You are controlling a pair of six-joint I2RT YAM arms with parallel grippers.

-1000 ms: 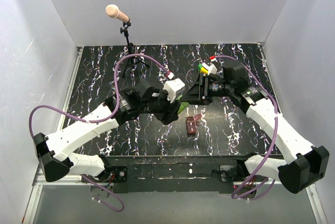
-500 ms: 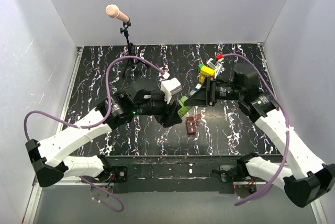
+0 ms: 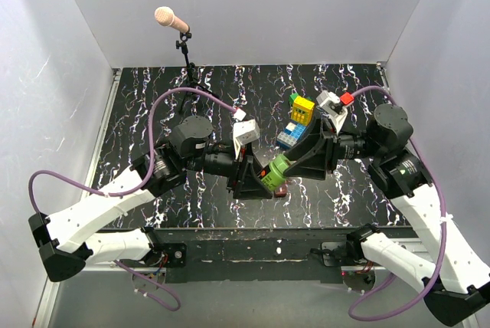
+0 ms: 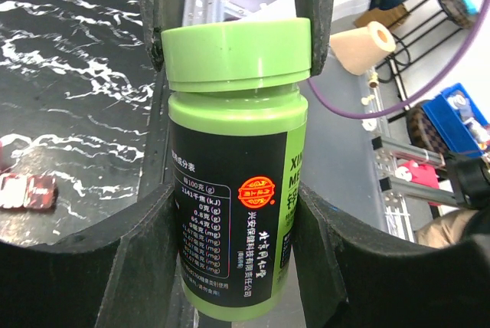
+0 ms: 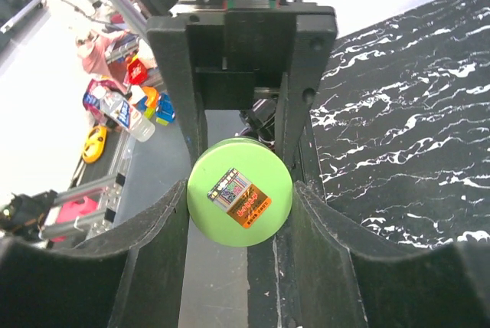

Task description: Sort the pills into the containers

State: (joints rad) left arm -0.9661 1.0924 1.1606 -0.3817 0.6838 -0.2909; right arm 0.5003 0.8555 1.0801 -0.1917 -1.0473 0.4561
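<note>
The green bottle (image 3: 273,174) hangs in the air above the middle of the tabletop (image 3: 153,98), lying roughly level between the two arms, with its cap (image 4: 236,52) pointing towards the right arm. The left gripper (image 4: 233,198) is closed around the labelled body, one finger on each side. The right gripper (image 5: 240,198) is closed on the cap, and its fingers press the rim from both sides. The cap sits fully down on the neck, so the step in hand looks like unscrewing it.

To do this well, the left gripper should hold the body firmly without letting it turn. The right wrist should rotate about the bottle's own axis, then draw straight away once the thread lets go. Any sideways pull could twist the bottle out of the left grip or jam the thread. Tipping the mouth upwards before the cap comes free would guard against spilling.

The red-brown box (image 4: 27,191) lies on the tabletop below the bottle, clear of both grippers. The yellow and blue brick stack (image 3: 300,113) stands farther back. No pills show in any view.
</note>
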